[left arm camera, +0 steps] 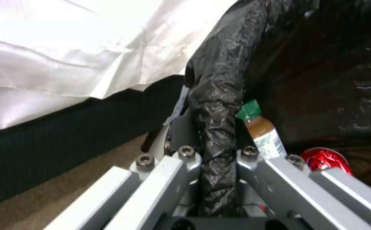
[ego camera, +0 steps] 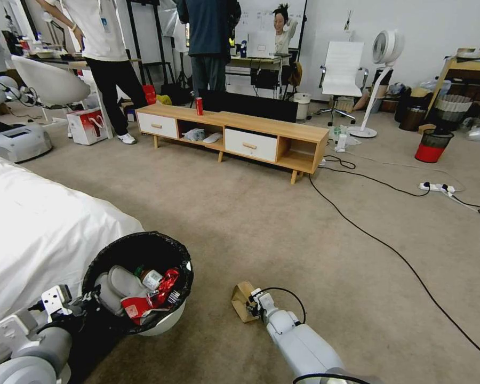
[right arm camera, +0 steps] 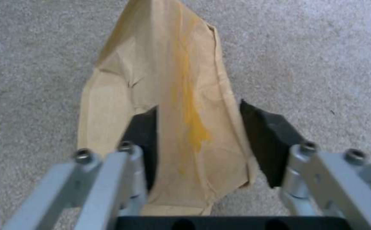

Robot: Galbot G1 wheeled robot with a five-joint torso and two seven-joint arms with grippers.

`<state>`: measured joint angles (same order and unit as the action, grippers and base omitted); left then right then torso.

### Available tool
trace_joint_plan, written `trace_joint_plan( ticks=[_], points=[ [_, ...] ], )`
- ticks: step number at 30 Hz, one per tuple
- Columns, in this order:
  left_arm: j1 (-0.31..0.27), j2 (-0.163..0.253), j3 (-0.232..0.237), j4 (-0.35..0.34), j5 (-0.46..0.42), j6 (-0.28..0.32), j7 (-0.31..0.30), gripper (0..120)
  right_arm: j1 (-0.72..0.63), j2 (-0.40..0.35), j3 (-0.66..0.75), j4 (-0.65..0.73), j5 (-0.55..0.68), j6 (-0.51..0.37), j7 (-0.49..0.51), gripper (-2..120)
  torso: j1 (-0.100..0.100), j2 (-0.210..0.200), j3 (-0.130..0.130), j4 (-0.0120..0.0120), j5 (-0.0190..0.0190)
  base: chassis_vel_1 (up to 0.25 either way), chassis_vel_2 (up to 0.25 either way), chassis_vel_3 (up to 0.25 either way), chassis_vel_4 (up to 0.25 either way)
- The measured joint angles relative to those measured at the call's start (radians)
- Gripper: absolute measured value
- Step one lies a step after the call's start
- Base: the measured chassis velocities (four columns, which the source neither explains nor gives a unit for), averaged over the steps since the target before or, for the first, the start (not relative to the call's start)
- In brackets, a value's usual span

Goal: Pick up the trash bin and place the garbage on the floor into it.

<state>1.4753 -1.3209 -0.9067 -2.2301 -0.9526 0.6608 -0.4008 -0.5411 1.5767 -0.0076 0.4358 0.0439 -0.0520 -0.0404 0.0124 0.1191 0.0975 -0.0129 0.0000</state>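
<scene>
The trash bin (ego camera: pixel 162 321), pale white with a black bag over its rim, sits low at my left beside the bed. My left gripper (ego camera: pixel 89 296) is shut on its rim; in the left wrist view the black bag (left arm camera: pixel 217 127) is pinched between the fingers (left arm camera: pixel 185 159). Inside the bin lie a crushed red wrapper (ego camera: pixel 153 298), a green-capped bottle (left arm camera: pixel 262 131) and pale tissues (ego camera: pixel 117 285). On the floor (ego camera: pixel 304 240) a brown paper bag (ego camera: pixel 241 301) lies in front of me. My right gripper (ego camera: pixel 253 306) is closing on it, still half open, with the bag (right arm camera: pixel 181 95) between its black pads.
A white bed cover (ego camera: pixel 32 229) lies close on the left. A black cable (ego camera: pixel 384 245) crosses the carpet on the right, running to a power strip (ego camera: pixel 436 187). Farther back stand a wooden TV bench (ego camera: pixel 234 136) with an upright red can (ego camera: pixel 199 106), and a red-bottomed mesh bin (ego camera: pixel 433 145).
</scene>
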Motion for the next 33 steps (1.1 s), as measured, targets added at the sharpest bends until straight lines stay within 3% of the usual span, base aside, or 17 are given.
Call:
trace_joint_plan(
  ticks=[1, 3, 7, 10, 12, 27, 33],
  points=[
    [0.000, 0.000, 0.000, 0.000, 0.000, 0.000, 0.000, 3, 0.000, 0.000, 0.000, 0.000, 0.000, 0.000, 0.000, 44, 0.000, 0.000, 0.000, 0.0000, 0.0000, 0.000, 0.000, 0.000, 0.000],
    [-0.003, 0.000, 0.000, 0.001, 0.000, 0.000, 0.000, 3, -0.003, -0.004, 0.004, 0.004, 0.002, 0.007, -0.006, 29, 0.000, 0.000, 0.000, -0.0001, 0.0000, 0.000, 0.000, 0.000, 0.000],
    [-0.003, 0.000, 0.000, 0.003, 0.000, 0.000, 0.000, 3, -0.004, -0.005, 0.004, 0.005, 0.003, 0.009, -0.007, 20, 0.000, 0.000, 0.000, 0.0000, 0.0000, 0.000, 0.000, 0.000, 0.000],
    [-0.003, 0.001, -0.001, 0.005, 0.000, 0.000, 0.000, 3, -0.002, 0.000, 0.005, 0.005, 0.007, 0.024, -0.009, 4, 0.000, 0.000, 0.000, 0.0000, 0.0000, 0.000, 0.000, 0.000, 0.000],
    [-0.003, 0.001, -0.001, 0.005, 0.000, 0.000, 0.000, 3, -0.001, 0.002, 0.005, 0.007, 0.008, 0.026, -0.008, 1, 0.000, 0.000, 0.000, 0.0000, 0.0000, 0.000, 0.000, 0.000, 0.000],
    [-0.005, 0.004, -0.002, 0.005, -0.001, -0.001, 0.001, 3, -0.001, 0.000, 0.002, 0.029, 0.012, 0.036, -0.005, 0, 0.000, 0.000, 0.000, 0.0000, 0.0001, 0.000, 0.000, 0.000, 0.000],
    [-0.009, 0.008, -0.002, 0.013, -0.006, -0.001, 0.001, 3, -0.007, -0.035, 0.001, 0.097, 0.026, 0.035, 0.012, 0, 0.000, 0.000, 0.000, 0.0000, 0.0000, 0.000, 0.000, 0.000, 0.000]
  ],
)
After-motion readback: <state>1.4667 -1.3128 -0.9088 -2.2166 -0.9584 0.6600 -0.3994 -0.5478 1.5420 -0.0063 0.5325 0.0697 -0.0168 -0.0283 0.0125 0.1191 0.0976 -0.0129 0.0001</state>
